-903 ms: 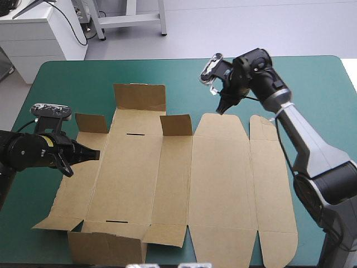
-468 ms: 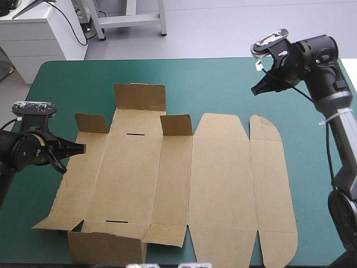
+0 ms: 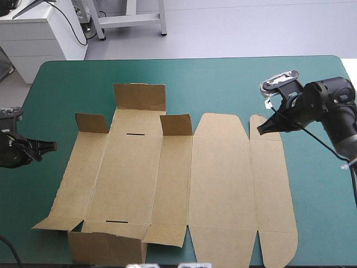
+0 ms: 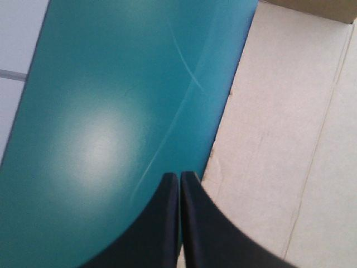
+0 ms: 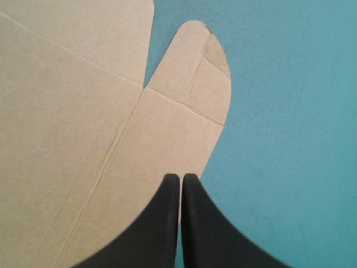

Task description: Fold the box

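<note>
The brown box lies as a cut sheet spread flat on the teal-green cover, with its far flaps and near-left flap raised a little. My left gripper is shut and hovers at the table's left, clear of the sheet's left edge. In the left wrist view the shut left gripper points at the box's left edge. My right gripper is shut above the rounded far-right flap. From the right wrist, the right gripper sits over that rounded flap, holding nothing.
Bare teal-green cover stretches beyond the box toward the far edge and along the right side. White furniture stands past the table's far-left corner.
The left arm has drawn back to the left, away from the box's left panel. The right arm swung out to the right, then came down toward the rounded far-right flap.
</note>
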Motion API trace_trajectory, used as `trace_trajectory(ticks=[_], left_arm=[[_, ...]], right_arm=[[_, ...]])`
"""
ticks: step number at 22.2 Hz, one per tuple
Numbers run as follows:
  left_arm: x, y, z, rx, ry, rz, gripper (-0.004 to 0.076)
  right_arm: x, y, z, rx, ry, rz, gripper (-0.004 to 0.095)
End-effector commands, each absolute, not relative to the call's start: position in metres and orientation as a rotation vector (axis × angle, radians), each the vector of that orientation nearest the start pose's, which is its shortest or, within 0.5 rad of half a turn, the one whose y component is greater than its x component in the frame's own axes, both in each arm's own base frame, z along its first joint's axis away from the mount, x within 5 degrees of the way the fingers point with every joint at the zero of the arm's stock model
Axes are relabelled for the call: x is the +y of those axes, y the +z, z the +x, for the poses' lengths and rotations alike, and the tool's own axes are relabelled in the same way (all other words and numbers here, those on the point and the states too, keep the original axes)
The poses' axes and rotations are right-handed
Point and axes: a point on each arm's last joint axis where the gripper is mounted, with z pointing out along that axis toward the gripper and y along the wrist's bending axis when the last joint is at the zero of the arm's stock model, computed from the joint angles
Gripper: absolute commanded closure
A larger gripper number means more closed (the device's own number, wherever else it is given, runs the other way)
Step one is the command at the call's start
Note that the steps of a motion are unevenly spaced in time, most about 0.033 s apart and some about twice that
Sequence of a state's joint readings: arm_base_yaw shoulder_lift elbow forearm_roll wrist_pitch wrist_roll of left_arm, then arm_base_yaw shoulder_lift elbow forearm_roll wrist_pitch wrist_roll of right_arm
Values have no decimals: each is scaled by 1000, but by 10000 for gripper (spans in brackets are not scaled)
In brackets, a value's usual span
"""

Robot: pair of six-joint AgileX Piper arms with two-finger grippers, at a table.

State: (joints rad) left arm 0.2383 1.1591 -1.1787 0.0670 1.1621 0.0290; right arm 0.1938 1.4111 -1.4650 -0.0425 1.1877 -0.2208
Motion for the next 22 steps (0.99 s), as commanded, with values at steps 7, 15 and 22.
trace_trajectory(ticks=[7, 15, 22], left_arm=[[109, 341, 233, 2555, -416, -408, 731], [116, 324, 242, 2621, -463, -424, 592], [116, 310, 240, 2682, -522, -472, 157]], right_arm=[[53, 403, 271, 2426, 12, -499, 912], [60, 407, 275, 2340, 90, -520, 912], [61, 408, 277, 2317, 93, -525, 912]])
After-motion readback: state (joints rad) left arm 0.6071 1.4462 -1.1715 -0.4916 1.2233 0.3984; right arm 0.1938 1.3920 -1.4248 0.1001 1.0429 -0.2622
